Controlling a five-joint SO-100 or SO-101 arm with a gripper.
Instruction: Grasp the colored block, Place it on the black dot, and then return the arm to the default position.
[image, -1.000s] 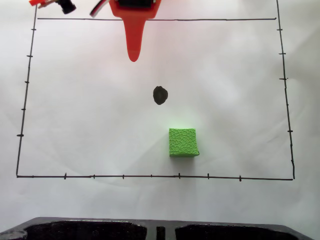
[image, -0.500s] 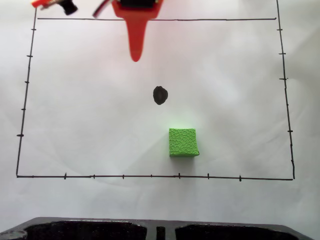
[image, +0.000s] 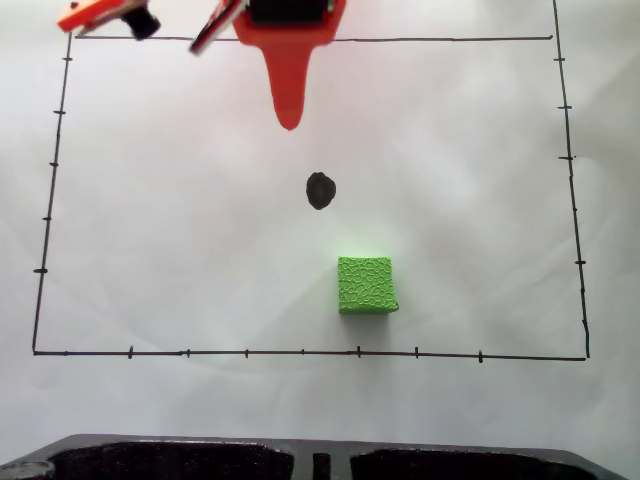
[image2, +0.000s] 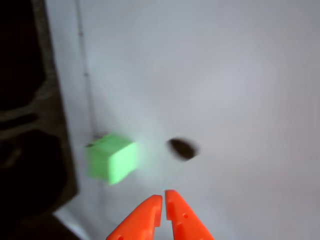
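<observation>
Wrist view: green cube (image2: 112, 164) left of tool (image2: 163, 199)

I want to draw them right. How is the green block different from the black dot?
The green block is a raised cube with square edges; the black dot is a flat, roundish blot. The block is bright and pebbly, the dot plain and dark. The block looks bigger than the dot. Both lie on the white paper inside the drawn rectangle, and the tool touches neither.

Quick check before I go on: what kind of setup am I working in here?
Likely a hobby or lab test bench: a white paper sheet with a hand-drawn ruled rectangle, a black dot as target, one green block, and an orange printed gripper.
</observation>
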